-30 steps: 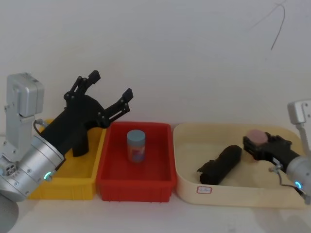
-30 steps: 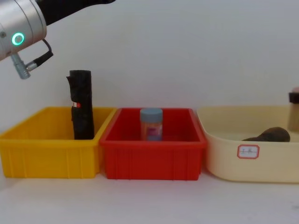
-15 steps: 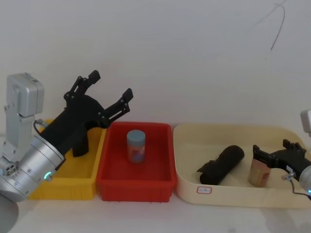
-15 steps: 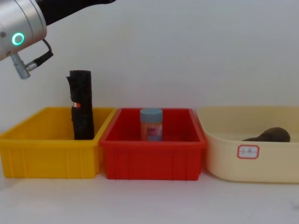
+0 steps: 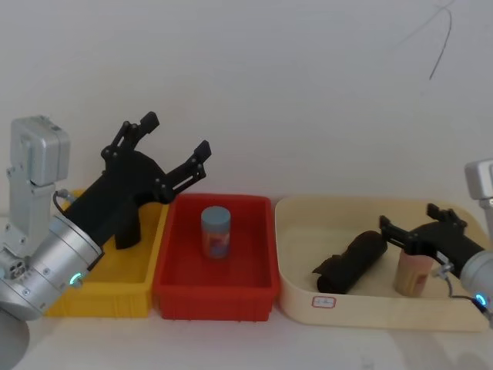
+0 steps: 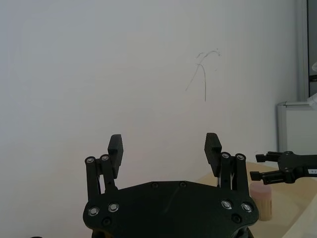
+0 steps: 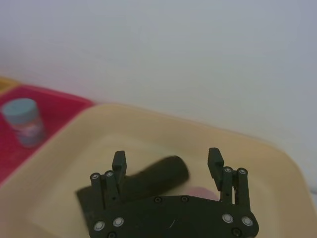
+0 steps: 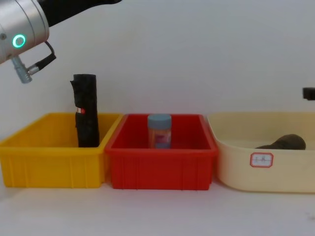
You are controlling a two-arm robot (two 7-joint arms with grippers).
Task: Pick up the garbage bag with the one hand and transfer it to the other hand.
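right tool [image 5: 404, 226] spread wide, empty | garbage bag [image 5: 350, 262] just left-below it, long axis diagonal | left tool [image 5: 176, 143] wide, parked far off

3 bins [image 5: 214, 291] sit side by side, the garbage bag [image 5: 350, 262] lying in the rightmost.

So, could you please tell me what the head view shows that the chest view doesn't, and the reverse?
Head view alone: the open left gripper raised over the yellow bin, the open right gripper above the garbage bag, and a pink-capped jar beside the bag. Chest view alone: the slimmer black roll's red-and-white mark. Both: the three bins, the blue-lidded jar and the bag lying in the cream tub.
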